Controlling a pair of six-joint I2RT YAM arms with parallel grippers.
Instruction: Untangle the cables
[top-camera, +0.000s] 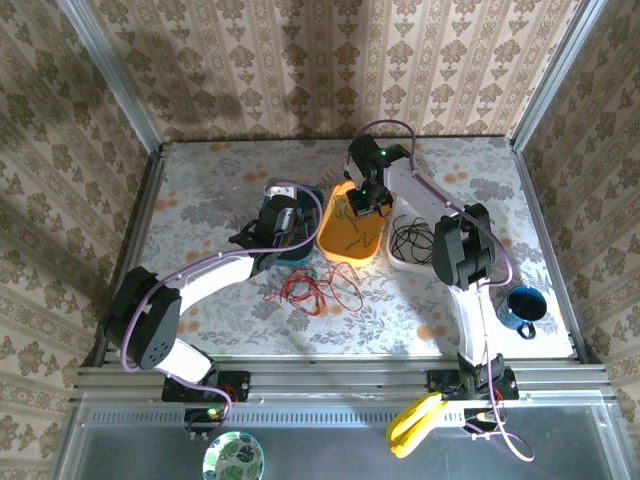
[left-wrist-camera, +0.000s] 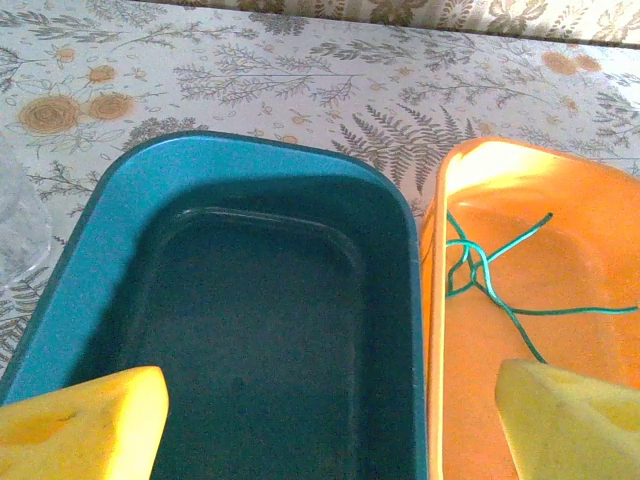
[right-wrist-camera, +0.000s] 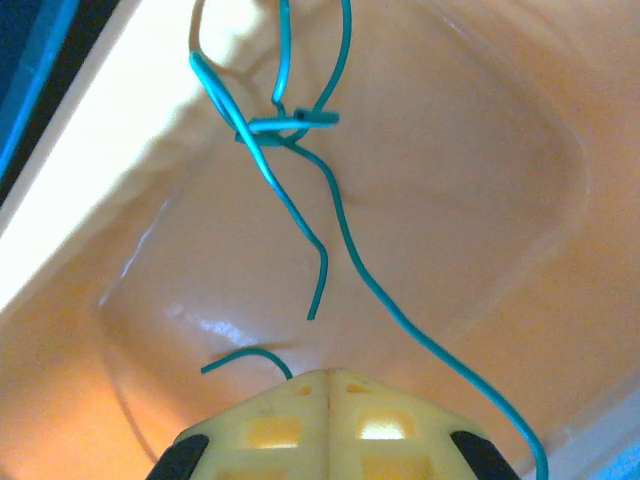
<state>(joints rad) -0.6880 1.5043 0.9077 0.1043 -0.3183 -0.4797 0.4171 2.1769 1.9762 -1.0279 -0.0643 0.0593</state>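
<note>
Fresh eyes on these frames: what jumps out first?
A knotted green cable lies in the orange bin mid-table, the right tool shut over it, one strand ending at its tips. On the table before the bins sprawl red cables; black cables lie in the white bin. The left tool hangs open over the teal bin.
</note>
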